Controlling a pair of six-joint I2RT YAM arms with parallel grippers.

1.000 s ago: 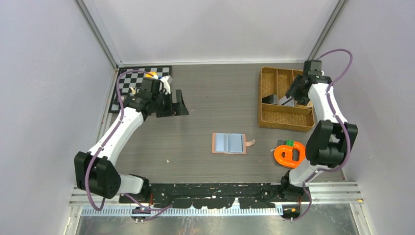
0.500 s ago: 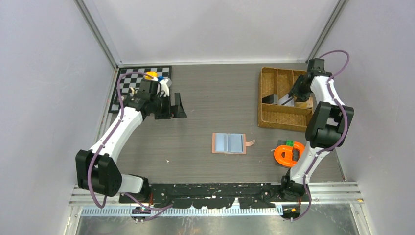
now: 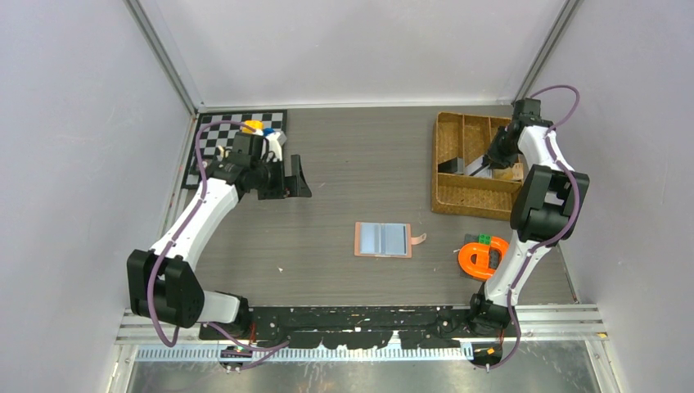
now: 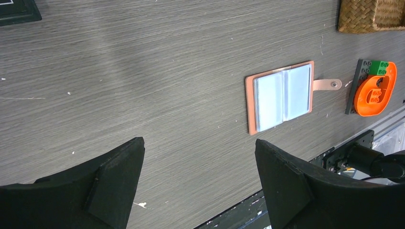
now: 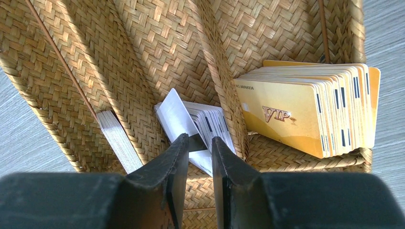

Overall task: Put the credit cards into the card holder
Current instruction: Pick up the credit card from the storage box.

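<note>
The card holder (image 3: 382, 239) lies open and flat at centre of the top view: salmon-pink, pale sleeves, snap tab at right. White credit cards (image 5: 210, 121) are stacked in the wicker tray (image 3: 458, 201), upper right. The right gripper (image 5: 200, 145) stands narrowly parted about one raised card; whether it grips cannot be told. The left gripper (image 4: 200, 152) is spread wide and empty.

The right hand (image 5: 199, 140) reaches into a woven tray (image 5: 119, 57) split by woven walls. Its two black fingers (image 5: 176, 167) stand close together with a narrow gap, and the near corner of a fanned pile of white cards (image 5: 210, 124) sits in that gap. Whether the fingers press on it cannot be told. The top card tilts up to the left. In the next compartment to the right lies a fanned pile of gold cards (image 5: 286, 112) marked VIP. To the left, a thin pale pack (image 5: 117, 140) stands on edge. Grey table (image 5: 19, 138) shows outside the tray.
</note>
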